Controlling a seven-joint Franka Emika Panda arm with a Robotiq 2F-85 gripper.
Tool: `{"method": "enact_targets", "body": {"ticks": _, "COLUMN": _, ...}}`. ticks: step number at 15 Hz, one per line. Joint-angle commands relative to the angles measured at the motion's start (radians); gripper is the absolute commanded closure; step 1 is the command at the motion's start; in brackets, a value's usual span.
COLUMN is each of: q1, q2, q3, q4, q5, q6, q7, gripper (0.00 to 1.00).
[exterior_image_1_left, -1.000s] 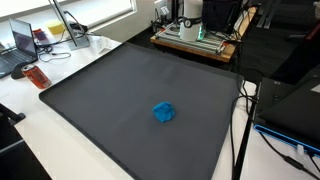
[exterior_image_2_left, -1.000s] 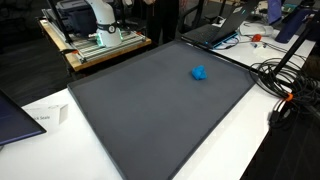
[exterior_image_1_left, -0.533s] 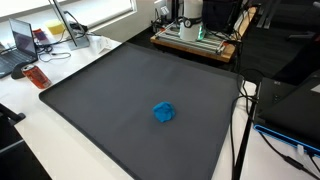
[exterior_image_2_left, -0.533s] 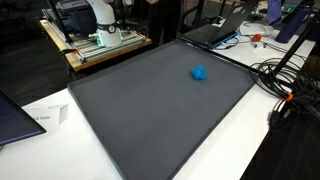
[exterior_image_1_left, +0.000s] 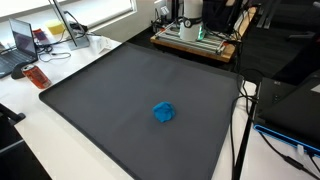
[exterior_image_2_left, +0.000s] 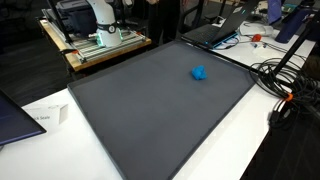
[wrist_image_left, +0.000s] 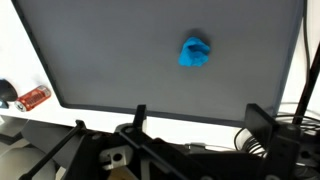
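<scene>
Judging by the pictures, this is the very start of a reach. The gripper (wrist_image_left: 198, 112) hangs high above the mat's near edge, its jaws spread wide with nothing between them.

In the wrist view, from the left:
- A small red object (wrist_image_left: 35, 96) lies on the white table (wrist_image_left: 15, 60), just off the mat's left edge.
- The dark grey mat (wrist_image_left: 100, 50) fills the middle.
- The blue lump (wrist_image_left: 195, 52) sits alone right of the mat's centre, well apart from every edge.

Getting to it would call for travel forward and a long descent, with the jaws straddling the lump.

In an exterior view, a laptop (exterior_image_2_left: 215, 32) lies beside the mat's far edge and cables (exterior_image_2_left: 285, 85) trail past its right corner.
</scene>
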Motion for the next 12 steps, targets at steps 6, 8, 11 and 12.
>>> {"method": "enact_targets", "body": {"ticks": 6, "q1": 0.1, "q2": 0.102, "q3": -0.04, "q4": 0.012, "q5": -0.094, "q6": -0.041, "q7": -0.143, "gripper": 0.0}}
{"method": "enact_targets", "body": {"ticks": 8, "q1": 0.1, "q2": 0.112, "q3": -0.046, "q4": 0.012, "q5": -0.095, "q6": -0.04, "q7": -0.169, "gripper": 0.0}}
{"method": "enact_targets", "body": {"ticks": 11, "q1": 0.113, "q2": 0.135, "q3": -0.044, "q4": 0.015, "q5": -0.128, "q6": -0.047, "q7": -0.202, "gripper": 0.0}}
{"method": "enact_targets", "body": {"ticks": 12, "q1": 0.127, "q2": 0.155, "q3": -0.042, "q4": 0.016, "q5": -0.145, "q6": -0.066, "q7": -0.214, "gripper": 0.0}}
